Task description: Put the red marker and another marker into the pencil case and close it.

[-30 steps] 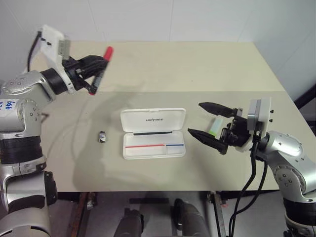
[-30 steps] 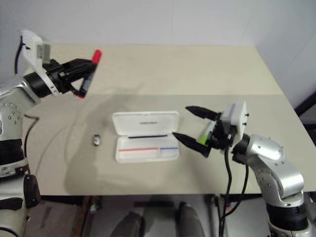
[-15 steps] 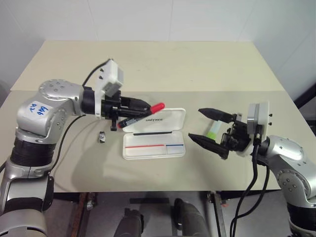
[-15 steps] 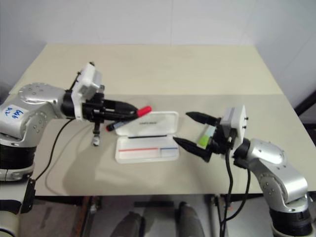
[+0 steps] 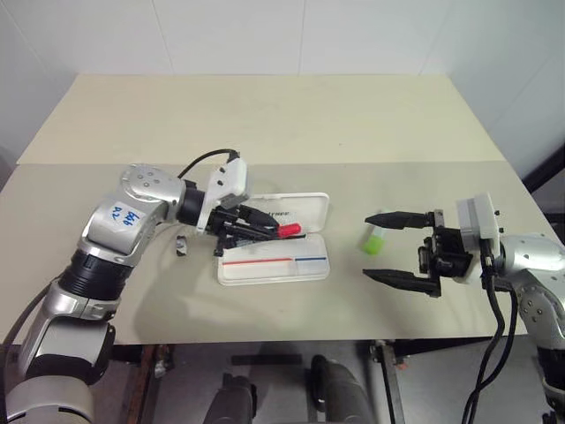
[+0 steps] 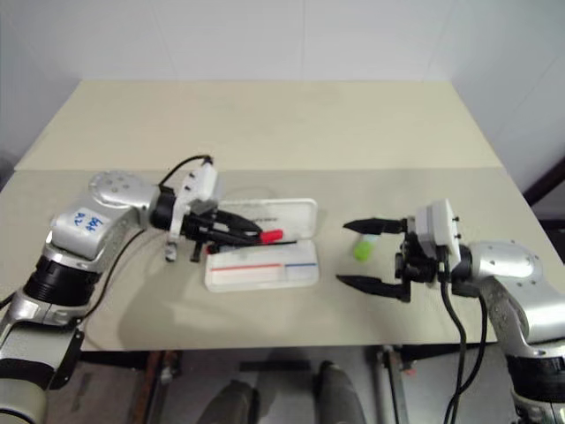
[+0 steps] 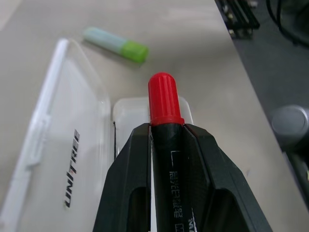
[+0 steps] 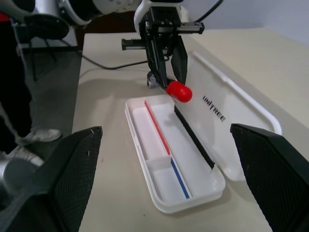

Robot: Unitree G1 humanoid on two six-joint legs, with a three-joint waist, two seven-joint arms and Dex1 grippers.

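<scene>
A white hard-plastic pencil case (image 5: 274,239) with rounded corners is laid open on the matte beige table (image 5: 291,124), its lid flat behind a tray marked with a red-and-blue stripe. The stubby red marker (image 7: 166,126), glossy red cap and dark printed barrel, is clamped between the narrow black fingers of the left gripper (image 5: 262,227), which is angled slightly downward over the case's left part. The light-green highlighter (image 5: 374,237) is lying on the table right of the case, beside the right gripper (image 5: 399,248), whose jaws are spread wide and held level, gripping nothing
</scene>
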